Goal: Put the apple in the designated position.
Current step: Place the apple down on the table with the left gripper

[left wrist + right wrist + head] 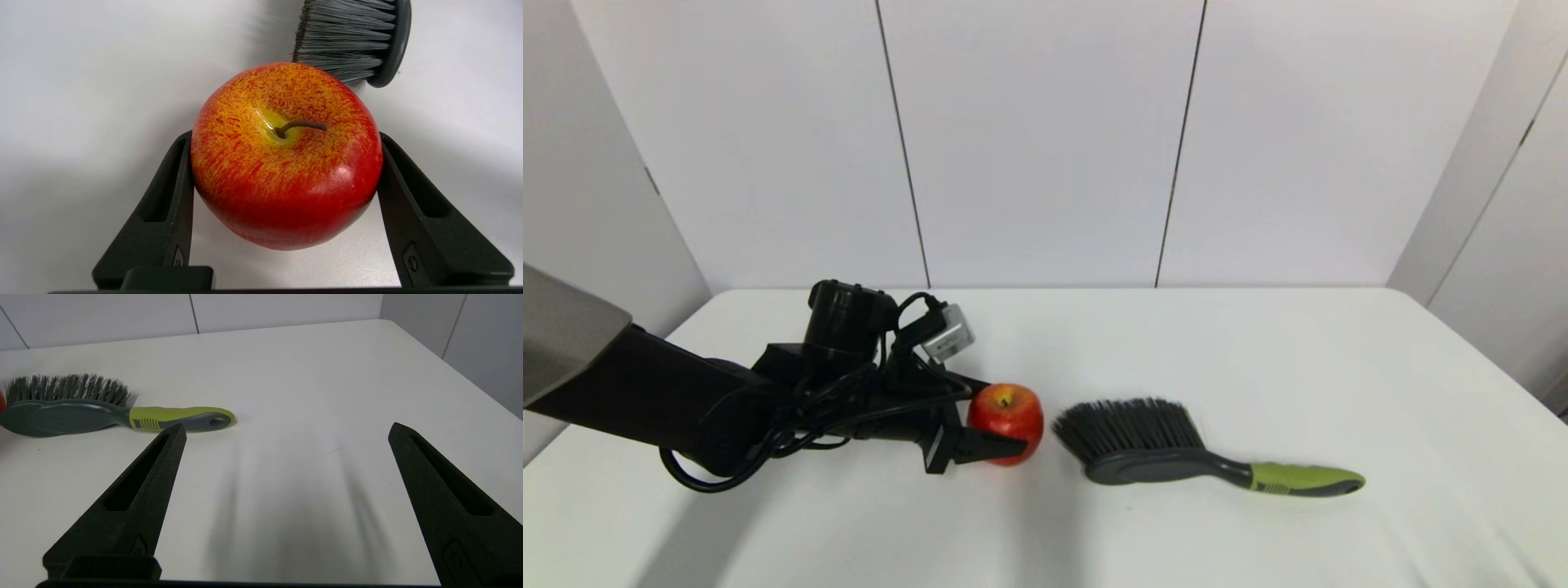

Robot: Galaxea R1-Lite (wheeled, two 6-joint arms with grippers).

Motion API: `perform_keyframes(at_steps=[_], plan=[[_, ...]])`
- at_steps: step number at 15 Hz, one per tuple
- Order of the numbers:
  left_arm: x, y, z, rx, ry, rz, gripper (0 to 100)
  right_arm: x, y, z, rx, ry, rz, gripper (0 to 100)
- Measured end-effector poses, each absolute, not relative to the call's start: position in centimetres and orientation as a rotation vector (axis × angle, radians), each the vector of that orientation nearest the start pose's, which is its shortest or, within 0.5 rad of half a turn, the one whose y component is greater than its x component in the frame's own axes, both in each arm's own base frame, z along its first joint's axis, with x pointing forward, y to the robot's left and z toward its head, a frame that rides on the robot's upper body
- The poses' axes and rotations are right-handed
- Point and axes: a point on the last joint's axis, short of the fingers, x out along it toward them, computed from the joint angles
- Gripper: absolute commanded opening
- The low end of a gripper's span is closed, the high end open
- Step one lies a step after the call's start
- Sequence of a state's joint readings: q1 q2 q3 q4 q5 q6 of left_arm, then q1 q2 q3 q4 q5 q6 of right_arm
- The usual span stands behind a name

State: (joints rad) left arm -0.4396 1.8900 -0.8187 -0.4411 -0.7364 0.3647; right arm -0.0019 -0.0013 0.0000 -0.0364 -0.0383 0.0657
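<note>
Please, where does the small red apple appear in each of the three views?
Head view: the small glossy red apple lies centre-left, between the left hand's fingers.
Left wrist view: it fills the centre.
Right wrist view: only a red sliver at the left edge.
Shared landmark: the grey-bristled brush with green handle, beside the apple.

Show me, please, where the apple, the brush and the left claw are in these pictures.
apple (286,163): left wrist view, its top, just below the stem dimple.
brush (1160,467): head view, its grey back.
left claw (286,171): left wrist view, midway between its fingertips.
</note>
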Motion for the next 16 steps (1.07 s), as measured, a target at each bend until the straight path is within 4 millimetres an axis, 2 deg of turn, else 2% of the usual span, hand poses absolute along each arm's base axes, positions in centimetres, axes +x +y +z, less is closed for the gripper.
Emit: perform_keyframes(at_steps=[6, 7, 16], plan=[[27.3, -13.8, 10.8, 0.204, 0.471, -1.214, 0, -2.3, -0.1, 7.9, 0.066, -0.039, -0.038, 100], [27.2, -13.5, 10.8, 0.205, 0.473, -1.205, 100, -2.3, -0.1, 7.9, 0.066, -0.039, -0.039, 100], [26.4, -13.0, 11.8, 0.202, 0.454, -1.185, 100, -2.3, -0.1, 7.9, 0.066, -0.039, -0.039, 100]])
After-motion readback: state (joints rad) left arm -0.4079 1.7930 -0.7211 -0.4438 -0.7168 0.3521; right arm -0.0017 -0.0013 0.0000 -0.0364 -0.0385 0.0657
